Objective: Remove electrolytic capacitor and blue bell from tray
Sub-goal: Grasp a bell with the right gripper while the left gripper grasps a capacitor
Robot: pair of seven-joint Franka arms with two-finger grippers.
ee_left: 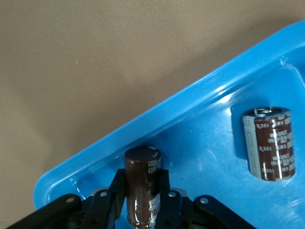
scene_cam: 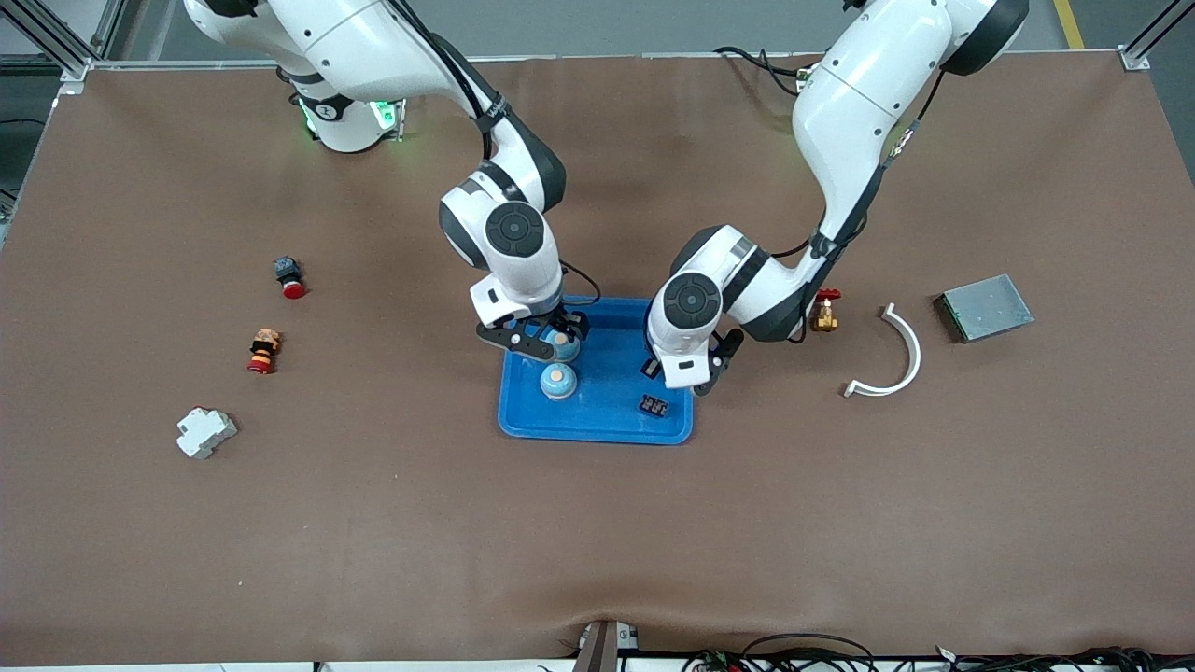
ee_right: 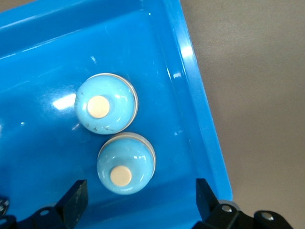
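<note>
A blue tray (scene_cam: 597, 431) sits mid-table. Two light-blue bells stand in it at the right arm's end: one (scene_cam: 558, 381) nearer the front camera, the other (scene_cam: 566, 347) beside it. My right gripper (scene_cam: 551, 338) is open low over the second bell; in the right wrist view its fingertips (ee_right: 76, 198) stand wide beside that bell (ee_right: 126, 163), not touching it. My left gripper (scene_cam: 680, 376) is over the tray's other end, shut on a brown capacitor (ee_left: 142, 167) lying on its side. A second capacitor (ee_left: 269, 143) lies in the tray (ee_left: 190, 90), also in the front view (scene_cam: 655, 406).
Toward the right arm's end lie a red-capped button (scene_cam: 289, 277), a red and orange part (scene_cam: 263, 351) and a white block (scene_cam: 205, 432). Toward the left arm's end lie a brass valve (scene_cam: 825, 313), a white curved strip (scene_cam: 892, 359) and a grey box (scene_cam: 985, 306).
</note>
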